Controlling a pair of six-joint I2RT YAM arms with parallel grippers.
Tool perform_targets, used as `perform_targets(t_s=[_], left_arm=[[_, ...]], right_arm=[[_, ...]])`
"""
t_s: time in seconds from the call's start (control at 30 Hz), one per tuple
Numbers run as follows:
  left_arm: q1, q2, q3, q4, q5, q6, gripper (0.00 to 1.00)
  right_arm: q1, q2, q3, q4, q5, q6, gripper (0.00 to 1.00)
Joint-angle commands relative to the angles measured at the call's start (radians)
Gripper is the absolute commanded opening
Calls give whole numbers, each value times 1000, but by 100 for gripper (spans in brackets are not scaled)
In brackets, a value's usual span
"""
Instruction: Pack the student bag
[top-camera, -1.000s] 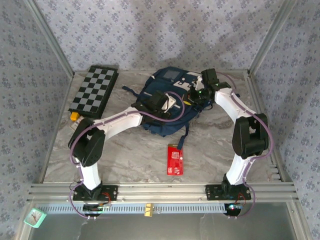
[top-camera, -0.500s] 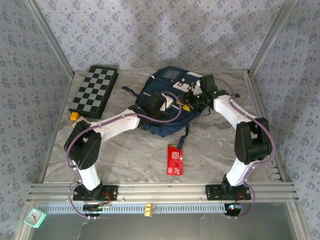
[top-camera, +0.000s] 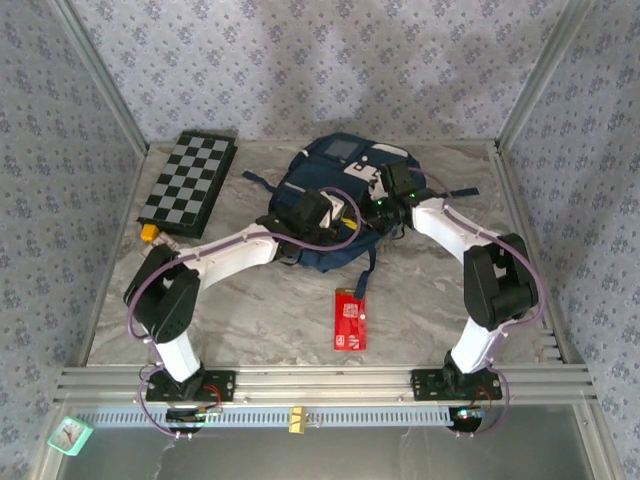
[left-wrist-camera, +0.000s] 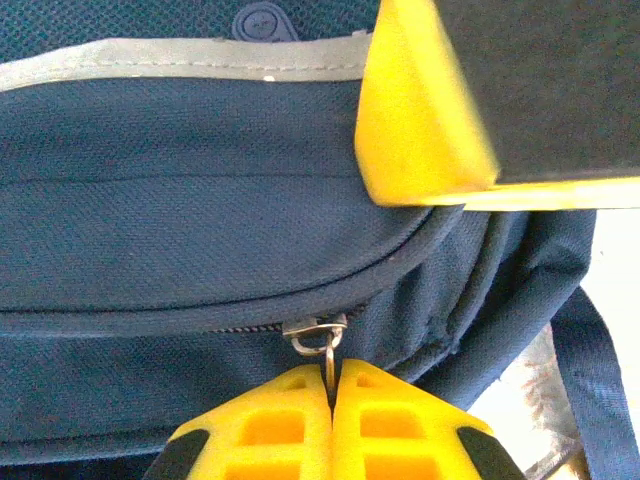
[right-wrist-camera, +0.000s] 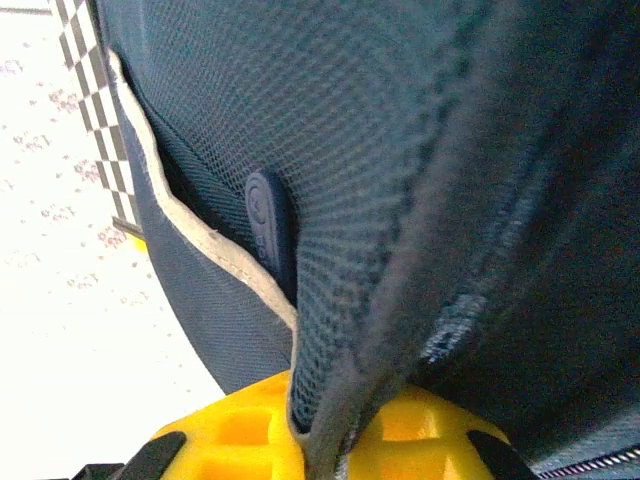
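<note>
Now the right arm has swung inward, elbow bent, and the right fingers (right-wrist-camera: 250, 425) pinch a fabric edge of the student bag (top-camera: 312, 165) at the desk's (top-camera: 250, 300) far middle; the left fingers (left-wrist-camera: 290, 420), pressed together, clamp its zipper pull (left-wrist-camera: 322, 338).

White-black arms (top-camera: 235, 245), purple cables (top-camera: 128, 296)

Pale walls (top-camera: 330, 60) with blue flowers enclose a grey marbled tabletop (top-camera: 270, 305) edged by aluminium rails (top-camera: 320, 380).
</note>
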Motion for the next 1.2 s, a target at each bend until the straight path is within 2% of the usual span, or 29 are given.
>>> perform_targets(t_s=[0.0, 0.27, 0.37, 0.5, 0.63, 0.73, 0.87, 0.9, 1.03, 1.17], left_arm=[[-65, -65, -10, 12, 37, -58, 0], [-120, -54, 31, -20, -79, -222, 0], [-120, -47, 32, -53, -88, -211, 0], [-115, -74, -9, -88, -135, -120, 0], [-57, -119, -75, -90, -143, -67, 0], [24, -152, -137, -38, -75, -64, 0], [75, -176, -174, -2, -27, -67, 0], [74, -179, -179, 11, -17, -71, 0], [42, -169, -187, 66, 12, -87, 0], [25, -145, -171, 90, 20, -102, 0]], right_arm=[[-1, 35, 96, 30, -20, -101, 5], [-78, 63, 232, -215, -112, -342, 0], [-135, 48, 258, -270, -162, -394, 0], [-200, 44, 299, -405, -207, -485, 0], [-262, 51, 335, -481, -243, -540, 0], [-288, 69, 375, -542, -238, -571, 0], [-291, 47, 348, -497, -201, -520, 0], [-288, 33, 320, -455, -200, -488, 4], [-233, -57, 140, -180, -195, -295, 30], [-150, -125, 38, -36, -78, -130, 44]])
